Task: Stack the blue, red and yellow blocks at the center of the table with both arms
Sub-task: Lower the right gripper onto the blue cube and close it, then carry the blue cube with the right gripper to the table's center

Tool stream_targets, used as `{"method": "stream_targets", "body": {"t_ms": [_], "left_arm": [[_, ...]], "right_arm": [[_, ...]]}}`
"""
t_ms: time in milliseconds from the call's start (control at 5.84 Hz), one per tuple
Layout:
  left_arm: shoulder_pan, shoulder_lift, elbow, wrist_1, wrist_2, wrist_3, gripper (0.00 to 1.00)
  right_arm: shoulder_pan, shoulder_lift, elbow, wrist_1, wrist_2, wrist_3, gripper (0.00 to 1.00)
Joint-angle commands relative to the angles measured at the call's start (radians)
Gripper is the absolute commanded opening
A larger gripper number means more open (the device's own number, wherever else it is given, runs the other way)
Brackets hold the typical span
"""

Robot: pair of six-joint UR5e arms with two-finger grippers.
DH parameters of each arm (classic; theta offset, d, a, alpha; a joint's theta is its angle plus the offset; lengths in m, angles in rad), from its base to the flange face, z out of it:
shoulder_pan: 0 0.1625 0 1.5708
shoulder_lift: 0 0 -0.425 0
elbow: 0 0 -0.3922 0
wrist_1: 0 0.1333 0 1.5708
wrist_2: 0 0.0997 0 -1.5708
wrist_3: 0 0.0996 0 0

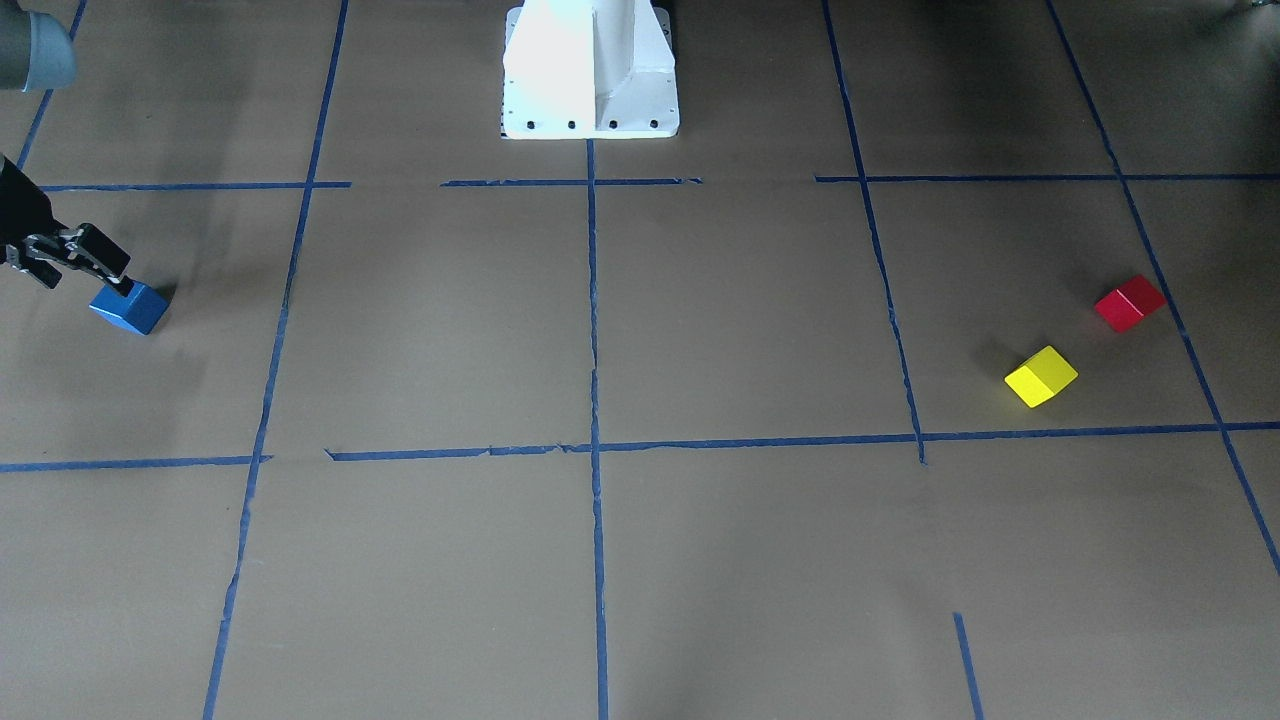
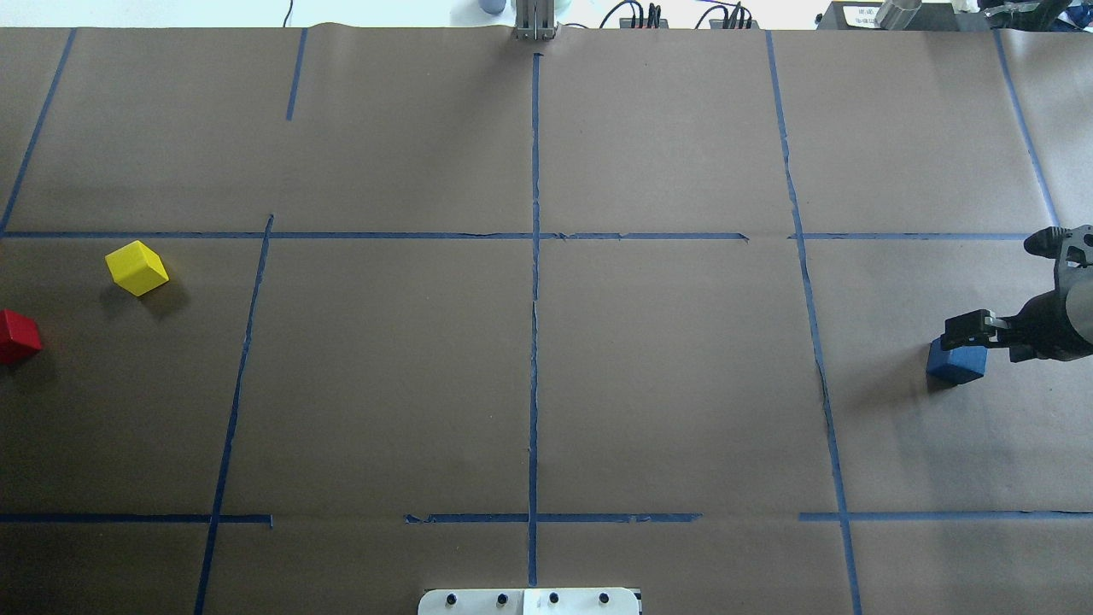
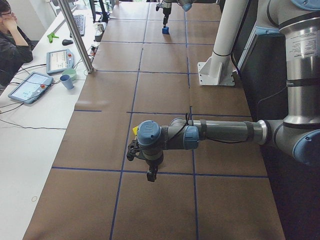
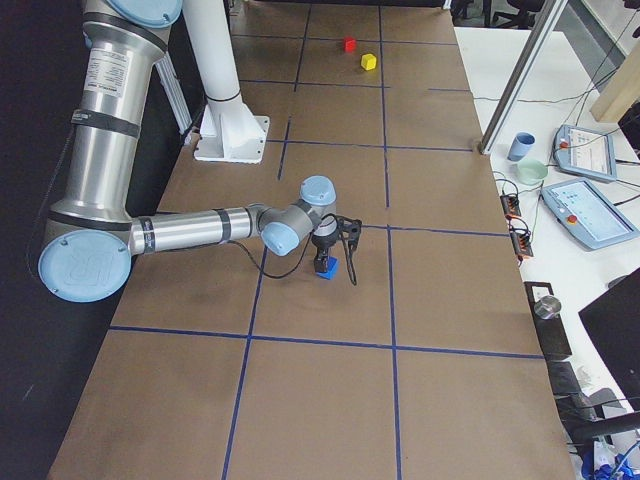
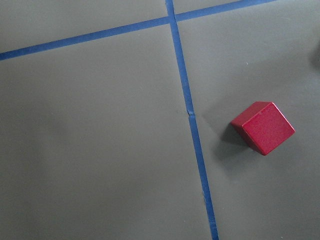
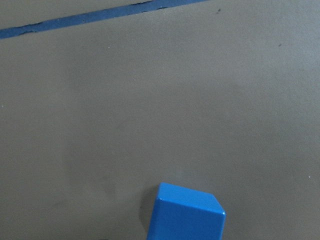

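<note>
Blue block (image 2: 956, 362) sitting nr worktop's (image 2: 683, 384) right edge, right hand (image 2: 965, 335) hanging over it; can't tell if clamped. Looking glossy, light, rigid, prob. slipping easily: gripping opposite flat faces, mid-height.

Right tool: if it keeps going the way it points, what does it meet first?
The small glossy blue cube. The right tool points straight down just above it; nothing shows between them. Whether its tips already straddle the cube is unclear.
</note>
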Motion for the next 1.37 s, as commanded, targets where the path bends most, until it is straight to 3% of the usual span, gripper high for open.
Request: {"method": "stream_targets", "body": {"t_ms": [0,342,513,684,856,1198], "left_arm": [[0.0,0.0,0.003,0.0,0.002,0.0,1.0],[0.0,0.002,0.003,0.0,0.002,0.0,1.0],[0.0,0.002,0.002,0.0,0.002,0.0,1.0],[0.0,0.002,0.003,0.0,0.002,0.0,1.0],[0.0,0.002,0.003,0.0,0.002,0.0,1.0],[0.0,0.002,0.005,0.0,0.0,0.0,1.0]], "right_arm": [[-0.027,0.008,-0.031,0.0,-0.012,0.0,1.0],[-0.048,0.027,-0.06,0.0,-0.021,-0.001,1.0],[-0.058,0.027,-0.06,0.0,-0.05,0.0,0.82],[-0.058,0.028,-0.06,0.001,-0.049,-0.016,0.16],[-0.056,0.03,-0.048,0.001,-0.051,-0.018,0.04],[-0.056,0.095,0.016,-0.012,-0.041,-0.021,0.02]]}}
